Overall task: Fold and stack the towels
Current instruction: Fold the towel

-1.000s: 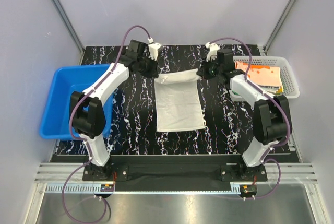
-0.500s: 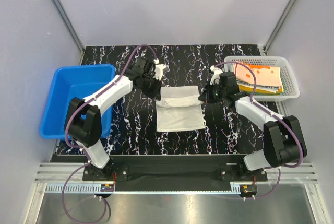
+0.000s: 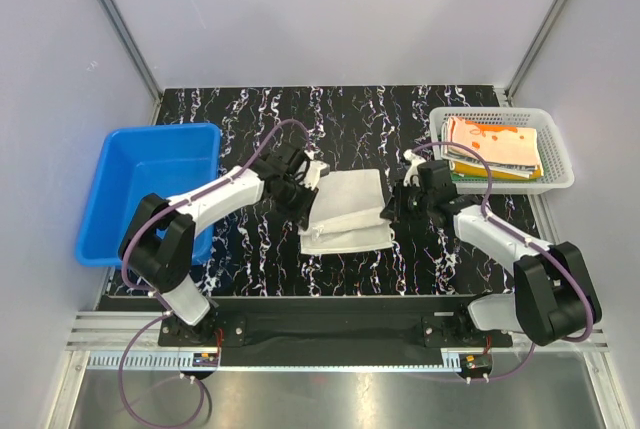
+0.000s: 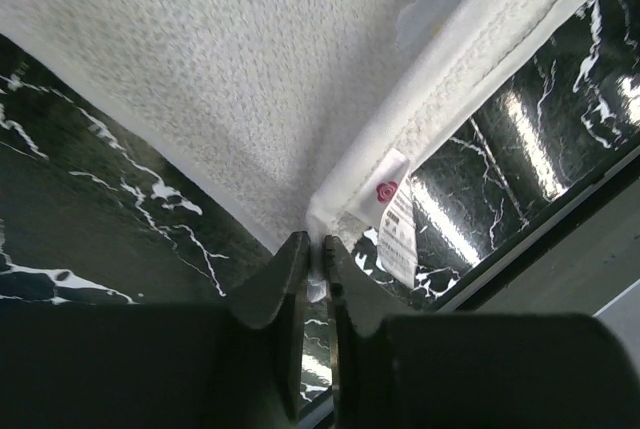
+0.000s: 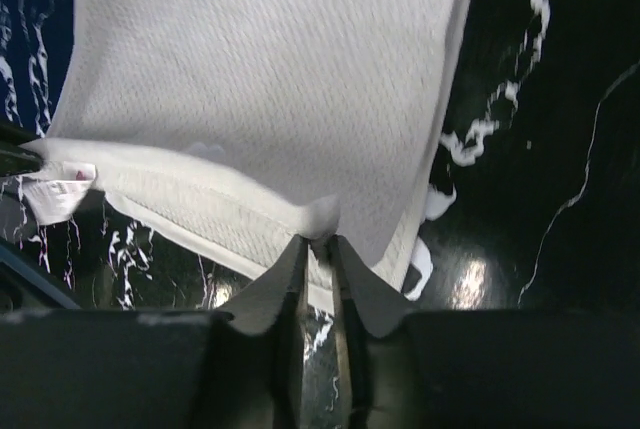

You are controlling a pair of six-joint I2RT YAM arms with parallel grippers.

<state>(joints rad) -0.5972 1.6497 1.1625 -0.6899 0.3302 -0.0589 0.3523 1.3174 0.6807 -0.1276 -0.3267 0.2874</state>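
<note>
White towel (image 3: 345,211) lies folded over, mid-frame.
I see L gripper (image 4: 315,246) & R gripper (image 5: 318,244) jaws each pinching a corner.

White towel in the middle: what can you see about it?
The white towel is cloth with a bumpy woven texture and a stitched hem. It lies folded over itself on the black marbled table. A small label with a pink mark sticks out at one corner. The left gripper and right gripper each pinch a corner of the top layer.
</note>
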